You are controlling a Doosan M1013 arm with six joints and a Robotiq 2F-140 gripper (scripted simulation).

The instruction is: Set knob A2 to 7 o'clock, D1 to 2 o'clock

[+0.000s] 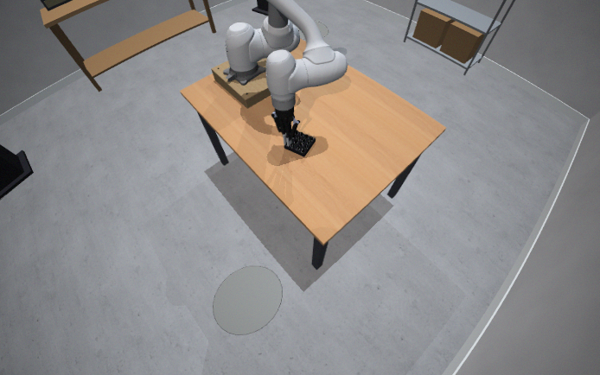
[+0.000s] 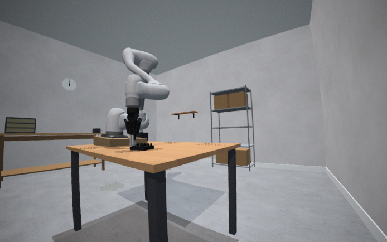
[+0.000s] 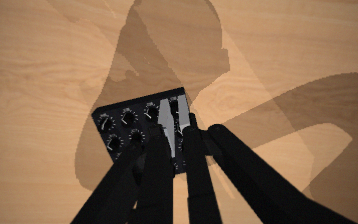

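The black knob box (image 1: 306, 142) (image 2: 144, 147) (image 3: 116, 131) stands on the wooden table (image 1: 362, 145) (image 2: 177, 155) (image 3: 45, 70). My gripper (image 1: 288, 140) (image 2: 132, 142) (image 3: 175, 108) points straight down over the box's edge, at its right side in the wrist view. Its two grey finger pads stand close together, one on each side of a knob in the end column. It is shut on that knob. The fingers and linkages hide the knobs below it. Several other knobs (image 3: 128, 117) show to the left with their white lines. The printed names are too small to read.
The arm's base sits on a wooden block (image 1: 240, 85) (image 2: 111, 140) at the middle of the table's far left edge. A wooden bench (image 1: 132, 41) and a metal shelf with cardboard boxes (image 1: 451, 33) (image 2: 231, 125) stand away from the table.
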